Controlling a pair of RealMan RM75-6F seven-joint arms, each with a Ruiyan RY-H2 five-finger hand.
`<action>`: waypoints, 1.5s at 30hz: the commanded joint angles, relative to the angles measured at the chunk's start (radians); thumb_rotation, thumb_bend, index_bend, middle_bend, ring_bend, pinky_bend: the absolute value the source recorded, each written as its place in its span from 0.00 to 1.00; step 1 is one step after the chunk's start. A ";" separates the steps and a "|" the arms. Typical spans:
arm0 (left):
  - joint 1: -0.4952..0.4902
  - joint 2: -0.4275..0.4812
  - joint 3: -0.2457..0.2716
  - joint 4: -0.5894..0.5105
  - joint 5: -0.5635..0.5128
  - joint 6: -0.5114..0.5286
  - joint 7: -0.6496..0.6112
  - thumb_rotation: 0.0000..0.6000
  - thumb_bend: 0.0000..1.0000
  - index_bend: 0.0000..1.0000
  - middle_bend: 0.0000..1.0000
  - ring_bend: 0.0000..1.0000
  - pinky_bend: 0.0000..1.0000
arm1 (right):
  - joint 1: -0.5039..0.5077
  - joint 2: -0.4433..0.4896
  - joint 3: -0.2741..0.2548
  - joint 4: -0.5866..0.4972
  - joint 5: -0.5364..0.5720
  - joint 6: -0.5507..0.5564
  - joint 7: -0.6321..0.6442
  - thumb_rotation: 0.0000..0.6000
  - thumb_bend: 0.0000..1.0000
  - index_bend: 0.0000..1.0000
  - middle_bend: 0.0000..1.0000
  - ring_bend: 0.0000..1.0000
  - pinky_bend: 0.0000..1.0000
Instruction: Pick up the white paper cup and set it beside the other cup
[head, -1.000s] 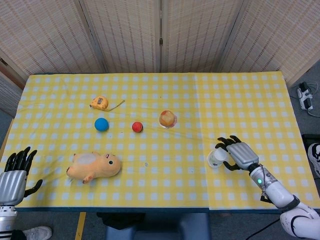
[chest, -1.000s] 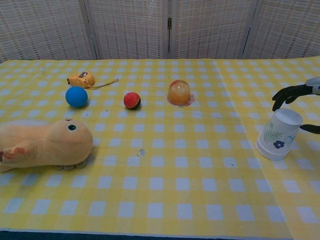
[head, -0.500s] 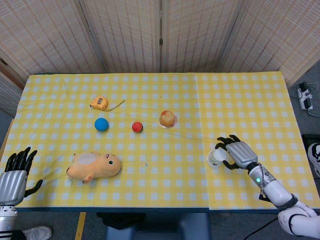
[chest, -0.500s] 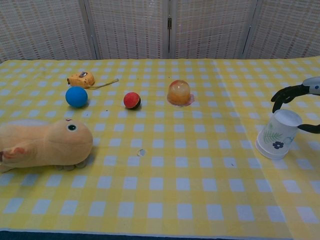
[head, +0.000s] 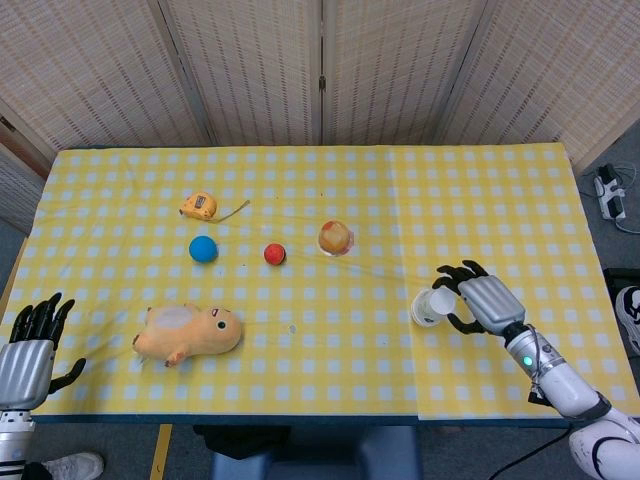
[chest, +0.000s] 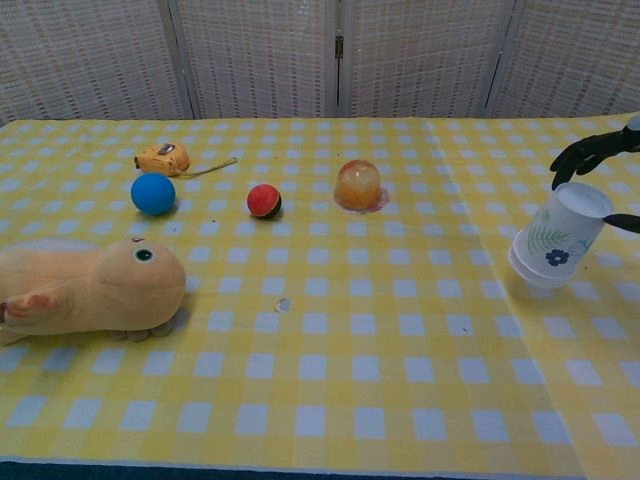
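The white paper cup (head: 430, 306) with a flower print (chest: 556, 238) is upside down and tilted, its wide rim toward the lower left and just off the yellow checked tablecloth (head: 330, 350). My right hand (head: 480, 303) grips it from the right, dark fingers (chest: 588, 157) curled over its top. The other cup (head: 335, 238), orange and translucent (chest: 359, 186), stands upside down near the table's middle, well to the left of and beyond the held cup. My left hand (head: 30, 348) hangs open off the front left corner, holding nothing.
A plush toy (head: 188, 333) lies at the front left. A blue ball (head: 203, 249), a red ball (head: 274, 254) and a yellow tape measure (head: 199, 206) sit left of the orange cup. A small round speck (chest: 284, 304) lies mid-table.
My right hand has raised the white cup a little and tipped it. The left hand and the other objects have stayed put.
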 joint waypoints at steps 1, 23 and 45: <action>-0.001 0.000 0.000 -0.002 0.001 0.000 0.002 1.00 0.32 0.03 0.00 0.00 0.00 | -0.008 0.022 0.009 -0.017 -0.022 0.020 0.044 1.00 0.49 0.34 0.16 0.16 0.06; -0.002 0.003 0.007 -0.018 -0.004 -0.012 0.017 1.00 0.32 0.03 0.00 0.00 0.00 | 0.090 -0.025 0.010 0.071 -0.035 -0.168 0.256 1.00 0.49 0.35 0.16 0.17 0.06; -0.006 -0.001 0.009 -0.016 0.006 -0.013 0.008 1.00 0.32 0.03 0.00 0.00 0.00 | 0.085 -0.030 -0.002 0.112 -0.097 -0.129 0.280 1.00 0.49 0.35 0.17 0.18 0.06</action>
